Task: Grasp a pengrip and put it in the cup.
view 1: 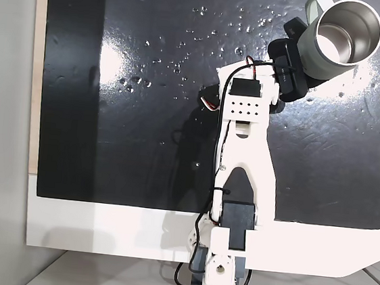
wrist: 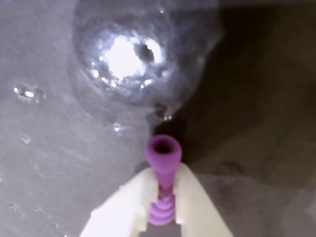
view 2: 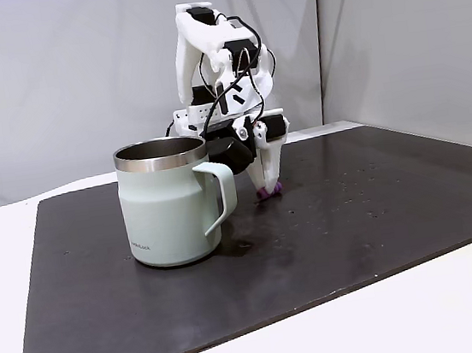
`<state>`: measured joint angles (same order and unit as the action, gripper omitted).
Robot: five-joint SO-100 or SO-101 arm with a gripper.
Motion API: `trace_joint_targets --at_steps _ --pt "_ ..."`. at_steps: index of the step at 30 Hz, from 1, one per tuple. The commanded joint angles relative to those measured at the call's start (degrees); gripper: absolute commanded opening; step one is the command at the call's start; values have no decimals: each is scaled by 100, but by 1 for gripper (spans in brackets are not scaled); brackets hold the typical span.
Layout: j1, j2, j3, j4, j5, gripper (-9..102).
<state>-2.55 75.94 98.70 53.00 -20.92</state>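
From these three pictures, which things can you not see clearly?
- The small light-purple ribbed rubber pengrip: in the top-down fixed view the arm covers it; in the side fixed view it is too small for detail.
- The end effector: the wrist view's bottom edge cuts off its white fingers.
- The pale grey-white steel-lined cup: its handle is cut by the top edge.

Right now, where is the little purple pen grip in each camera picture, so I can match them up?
A fixed view from above: I cannot make it out; the arm and cup cover that corner.
A fixed view from the side: pen grip on the dark mat, right of the cup's handle.
Wrist view: pen grip at bottom centre, pinched by the end effector.
Shared landmark: the cup, in both fixed views.
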Motion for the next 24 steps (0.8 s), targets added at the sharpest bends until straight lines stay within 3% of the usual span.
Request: trace_joint_targets --at_steps 1,7,17,24 --pt "44 26 -255 114 -26 0" --pt "70 44 -598 571 123 0" --pt "114 633 -2417 2610 448 0" --pt "387 1230 -3067 3630 53 0"
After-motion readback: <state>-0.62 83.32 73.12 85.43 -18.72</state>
